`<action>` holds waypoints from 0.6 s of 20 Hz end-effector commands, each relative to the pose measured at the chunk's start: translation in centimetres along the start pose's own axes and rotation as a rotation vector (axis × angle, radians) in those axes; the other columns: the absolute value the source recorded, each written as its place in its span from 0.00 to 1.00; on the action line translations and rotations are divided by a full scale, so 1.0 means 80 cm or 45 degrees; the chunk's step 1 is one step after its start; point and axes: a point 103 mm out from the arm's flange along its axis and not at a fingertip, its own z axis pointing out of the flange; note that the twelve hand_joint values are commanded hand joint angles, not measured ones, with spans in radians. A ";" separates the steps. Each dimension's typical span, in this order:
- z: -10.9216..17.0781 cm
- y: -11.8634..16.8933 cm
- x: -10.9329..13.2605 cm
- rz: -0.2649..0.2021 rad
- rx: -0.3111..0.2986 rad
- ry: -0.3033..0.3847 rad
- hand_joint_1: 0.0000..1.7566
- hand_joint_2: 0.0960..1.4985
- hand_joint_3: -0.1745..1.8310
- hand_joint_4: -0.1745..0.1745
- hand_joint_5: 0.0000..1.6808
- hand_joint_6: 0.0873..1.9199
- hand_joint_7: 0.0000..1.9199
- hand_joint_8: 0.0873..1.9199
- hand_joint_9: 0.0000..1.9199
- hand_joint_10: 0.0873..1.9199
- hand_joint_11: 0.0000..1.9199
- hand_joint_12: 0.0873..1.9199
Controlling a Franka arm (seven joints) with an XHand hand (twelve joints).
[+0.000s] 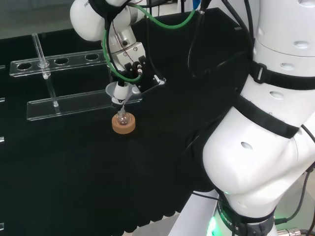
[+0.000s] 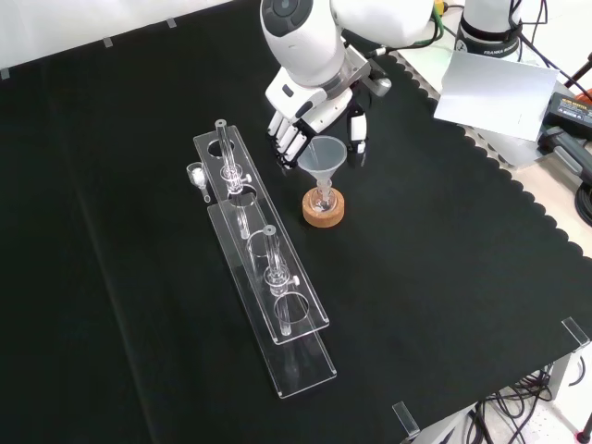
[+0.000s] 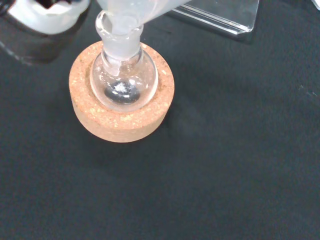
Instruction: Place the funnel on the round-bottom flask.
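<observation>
Near the cloth's middle, the round-bottom flask (image 2: 323,201) sits in a cork ring (image 2: 323,209), the funnel (image 2: 322,157) with its stem in the flask's neck. Above it the hand (image 2: 310,106) seems to pinch the funnel's rim, though contact is hard to see

Funnel (image 2: 323,157) stem in the round-bottom flask (image 3: 123,80) on its cork ring (image 2: 324,208), rack (image 2: 264,268) left in front view.
</observation>
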 end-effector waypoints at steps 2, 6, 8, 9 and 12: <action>0.002 -0.001 -0.002 0.001 0.001 0.003 0.45 0.41 0.40 0.36 0.27 0.31 0.18 0.36 0.32 0.29 0.26 0.67; 0.002 -0.002 -0.001 -0.011 -0.006 0.015 0.44 0.41 0.40 0.36 0.26 0.30 0.18 0.36 0.32 0.29 0.26 0.67; 0.001 -0.003 -0.001 -0.017 -0.010 0.020 0.43 0.40 0.39 0.35 0.25 0.29 0.17 0.36 0.32 0.29 0.26 0.67; 0.001 -0.004 -0.002 -0.018 -0.010 0.022 0.43 0.40 0.39 0.35 0.25 0.29 0.17 0.36 0.32 0.29 0.26 0.67; 0.002 -0.004 -0.005 -0.017 -0.006 0.020 0.42 0.39 0.39 0.35 0.24 0.29 0.17 0.36 0.32 0.29 0.26 0.67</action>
